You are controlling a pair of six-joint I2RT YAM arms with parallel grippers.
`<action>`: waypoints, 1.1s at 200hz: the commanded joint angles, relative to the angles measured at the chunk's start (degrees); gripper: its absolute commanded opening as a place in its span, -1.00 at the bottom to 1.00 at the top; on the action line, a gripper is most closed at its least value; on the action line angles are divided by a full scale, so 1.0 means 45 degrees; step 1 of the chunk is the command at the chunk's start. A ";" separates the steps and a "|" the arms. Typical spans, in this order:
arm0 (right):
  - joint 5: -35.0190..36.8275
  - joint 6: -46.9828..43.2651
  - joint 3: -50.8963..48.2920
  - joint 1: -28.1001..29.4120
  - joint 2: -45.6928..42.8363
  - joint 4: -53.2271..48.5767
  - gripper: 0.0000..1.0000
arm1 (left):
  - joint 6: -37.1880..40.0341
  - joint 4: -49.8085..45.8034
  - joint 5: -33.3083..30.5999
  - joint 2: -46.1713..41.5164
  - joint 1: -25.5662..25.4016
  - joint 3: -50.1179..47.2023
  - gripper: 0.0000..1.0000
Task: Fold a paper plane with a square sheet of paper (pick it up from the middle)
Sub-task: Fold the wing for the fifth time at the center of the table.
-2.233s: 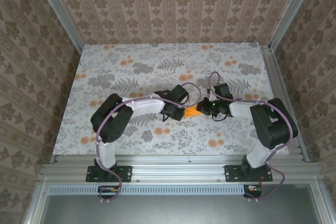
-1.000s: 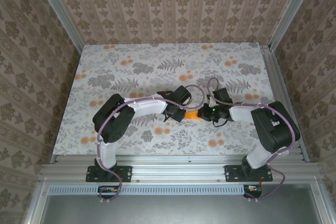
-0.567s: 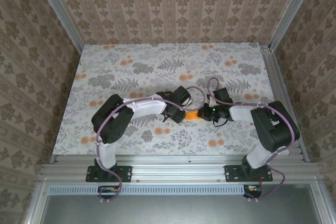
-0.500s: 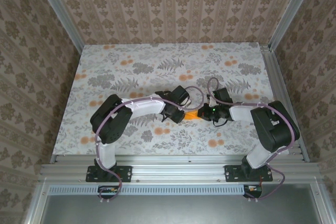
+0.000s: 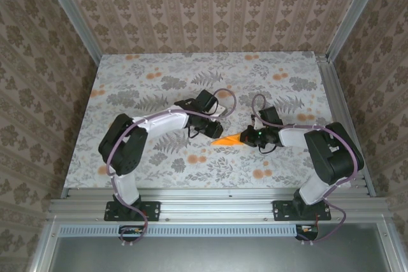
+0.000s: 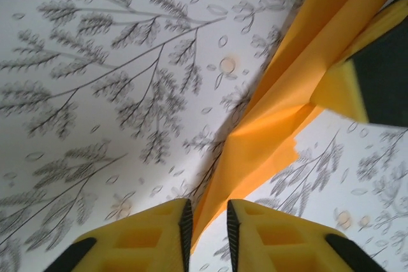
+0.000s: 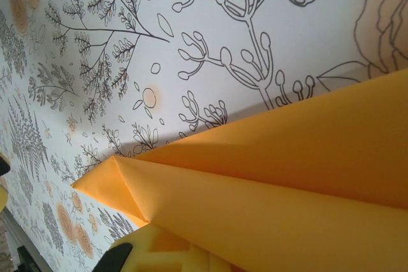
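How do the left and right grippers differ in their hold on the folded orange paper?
The right gripper is shut on the wide end of the folded orange paper; the left gripper straddles its pointed tip, fingers narrowly apart, grip unclear. From above, the right gripper comes in from the right, the left gripper from the upper left. Both meet the same paper.

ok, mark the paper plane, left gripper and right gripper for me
paper plane [image 5: 227,139]: top external view, middle of the orange dart.
left gripper [image 6: 207,211]: left wrist view, gap between its yellow fingertips.
right gripper [image 5: 247,136]: top external view, fingertips at the plane's wide end.
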 commanded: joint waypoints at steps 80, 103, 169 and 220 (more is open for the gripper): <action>0.0911 0.0192 -0.0672 -0.0108 0.0477 -0.0223 -1.00 | -0.0196 0.0110 0.1701 0.1999 0.0028 0.0964 -0.72; 0.0844 0.0353 -0.0766 -0.0136 0.0532 -0.0008 -1.00 | -0.0137 -0.0083 0.1763 0.2056 0.0000 0.0954 -0.73; 0.0987 0.0979 -0.1171 -0.0239 0.0534 0.0724 -1.00 | -0.0398 0.0179 0.2332 0.1858 -0.0093 0.0462 -0.73; 0.0757 0.1469 -0.1590 -0.0469 0.0538 0.1418 -1.00 | -0.0327 0.0207 0.2052 0.1721 -0.0207 0.0324 -0.65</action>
